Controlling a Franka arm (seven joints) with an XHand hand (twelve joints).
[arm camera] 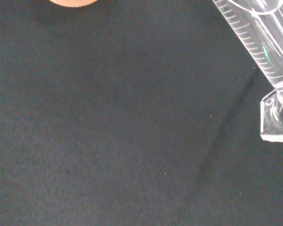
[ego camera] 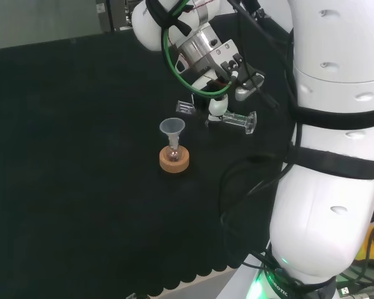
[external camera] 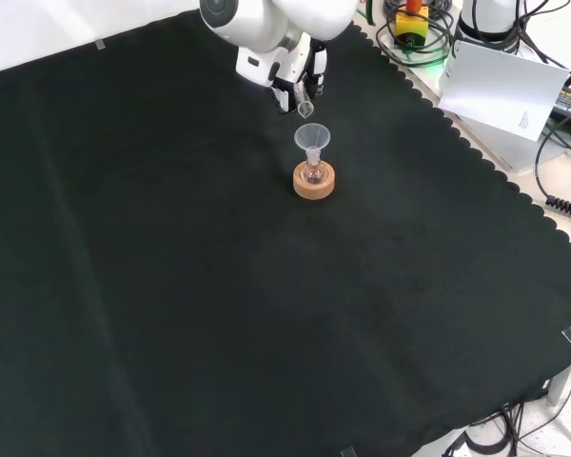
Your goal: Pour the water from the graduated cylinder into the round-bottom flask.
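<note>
The clear plastic graduated cylinder [ego camera: 237,119] is lifted off the cloth and tipped almost level in the head view, with its flat foot to the right and its mouth toward the clear funnel [ego camera: 172,128]. I judge it is held so that water can run out of its lip into the funnel. In the wrist view its printed scale and foot are plain, but I cannot tell if water is inside.

The funnel sits in the neck of the small round-bottom glass flask [ego camera: 173,154], surely to widen this narrow opening. The flask stands upright in a cork ring stand [ego camera: 174,160] that keeps its round base from rolling. Its content is too small to judge.

The black and white hand [ego camera: 219,103] has its fingers wrapped around the cylinder. All this is over the black cloth [external camera: 171,286].
</note>
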